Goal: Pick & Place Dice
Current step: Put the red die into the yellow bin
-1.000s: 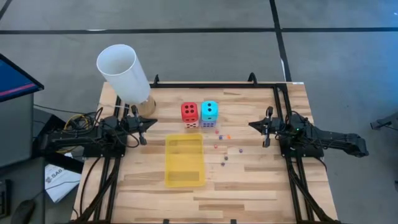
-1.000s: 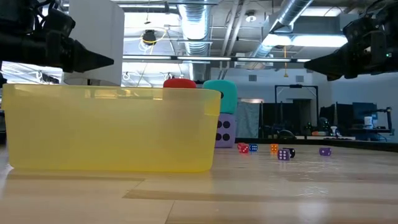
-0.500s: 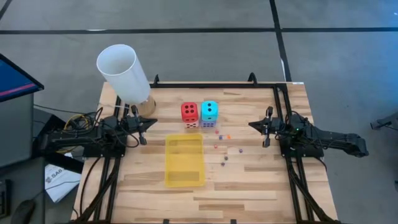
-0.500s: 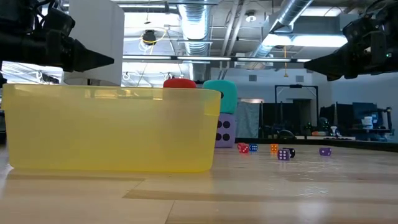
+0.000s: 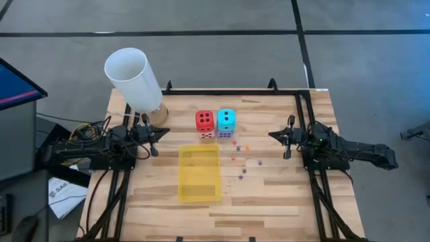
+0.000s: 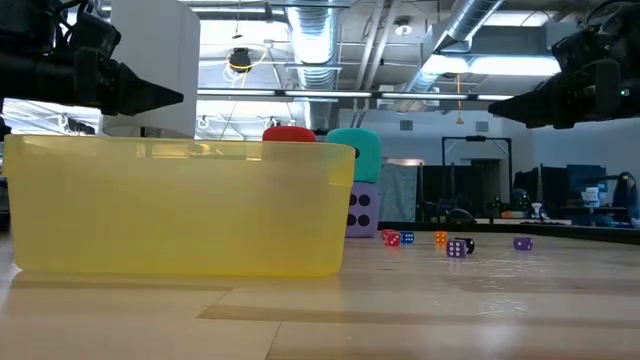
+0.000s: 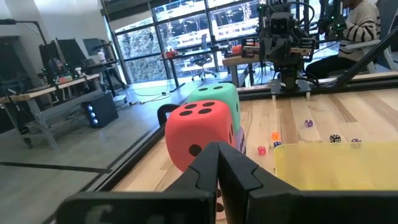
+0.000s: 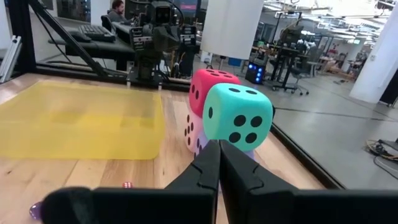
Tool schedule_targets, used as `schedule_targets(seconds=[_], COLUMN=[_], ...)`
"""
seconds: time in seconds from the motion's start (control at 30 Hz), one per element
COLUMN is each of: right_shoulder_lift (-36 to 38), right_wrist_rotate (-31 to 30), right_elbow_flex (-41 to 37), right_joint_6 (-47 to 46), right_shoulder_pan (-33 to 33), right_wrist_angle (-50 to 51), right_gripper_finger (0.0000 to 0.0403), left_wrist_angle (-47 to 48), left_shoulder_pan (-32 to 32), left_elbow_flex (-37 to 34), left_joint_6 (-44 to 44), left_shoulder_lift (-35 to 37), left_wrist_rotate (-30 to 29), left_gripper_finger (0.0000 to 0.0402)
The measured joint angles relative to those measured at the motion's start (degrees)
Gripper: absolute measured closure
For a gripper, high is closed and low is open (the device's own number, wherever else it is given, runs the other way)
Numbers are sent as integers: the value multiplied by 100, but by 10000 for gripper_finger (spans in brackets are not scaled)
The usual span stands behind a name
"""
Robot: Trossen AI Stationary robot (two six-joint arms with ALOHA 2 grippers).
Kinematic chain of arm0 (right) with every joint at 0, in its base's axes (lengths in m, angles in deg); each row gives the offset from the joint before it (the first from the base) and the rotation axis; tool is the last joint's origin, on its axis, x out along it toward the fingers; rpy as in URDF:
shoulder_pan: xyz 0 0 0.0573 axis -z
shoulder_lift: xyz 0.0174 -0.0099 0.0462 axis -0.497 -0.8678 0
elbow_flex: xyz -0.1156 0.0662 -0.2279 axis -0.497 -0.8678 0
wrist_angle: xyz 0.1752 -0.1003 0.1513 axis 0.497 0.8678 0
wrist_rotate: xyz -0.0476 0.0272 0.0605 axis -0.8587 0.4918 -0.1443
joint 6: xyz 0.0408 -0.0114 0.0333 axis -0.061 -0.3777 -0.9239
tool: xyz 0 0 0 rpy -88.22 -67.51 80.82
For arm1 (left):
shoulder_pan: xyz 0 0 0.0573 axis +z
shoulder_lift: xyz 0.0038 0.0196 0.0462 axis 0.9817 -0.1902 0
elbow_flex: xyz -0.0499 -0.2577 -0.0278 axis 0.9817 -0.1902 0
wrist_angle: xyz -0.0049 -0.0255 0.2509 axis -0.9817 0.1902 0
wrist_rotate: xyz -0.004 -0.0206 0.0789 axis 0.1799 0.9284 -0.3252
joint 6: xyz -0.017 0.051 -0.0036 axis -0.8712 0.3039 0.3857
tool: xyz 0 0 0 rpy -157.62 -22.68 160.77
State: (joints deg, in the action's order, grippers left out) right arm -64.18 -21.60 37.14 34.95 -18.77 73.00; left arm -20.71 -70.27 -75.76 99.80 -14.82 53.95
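Note:
Two stacks of big dice stand side by side on the table's far middle. The red die [image 5: 205,120] rests on the pink die [image 8: 196,134]; the cyan die [image 5: 227,119] rests on the purple die [image 6: 361,208]. Several tiny dice [image 5: 244,161] lie scattered on the wood to the right of the yellow tray [image 5: 199,173]. My left gripper [image 5: 159,134] hovers shut above the table's left side, pointing toward the red die [image 7: 199,134]. My right gripper [image 5: 272,135] hovers shut on the right side, pointing at the cyan die [image 8: 239,115].
A tall white cylinder [image 5: 133,77] stands on a wooden base at the far left corner, just behind my left arm. The yellow tray's wall [image 6: 180,205] fills the low view's near left. People [image 7: 360,22] sit in the room beyond the table.

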Motion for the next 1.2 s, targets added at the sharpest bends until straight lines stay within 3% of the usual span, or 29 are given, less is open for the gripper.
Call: schedule_targets(seconds=[0.2,0.4,1.2], right_shoulder_lift=[0,0,0], right_wrist_rotate=[2,27,33], right_elbow_flex=[0,0,2], right_joint_6=[0,-2,0], right_shoulder_pan=[0,-9,-7], right_wrist_angle=[-38,-38,-58], right_gripper_finger=[400,400,400], left_wrist_angle=[60,55,53], left_shoulder_pan=[-5,-5,-5], left_elbow_flex=[0,0,0], left_joint_6=[-301,256,261], left_shoulder_lift=[0,0,0], left_wrist_rotate=[18,10,-3], left_gripper_finger=[402,402,402])
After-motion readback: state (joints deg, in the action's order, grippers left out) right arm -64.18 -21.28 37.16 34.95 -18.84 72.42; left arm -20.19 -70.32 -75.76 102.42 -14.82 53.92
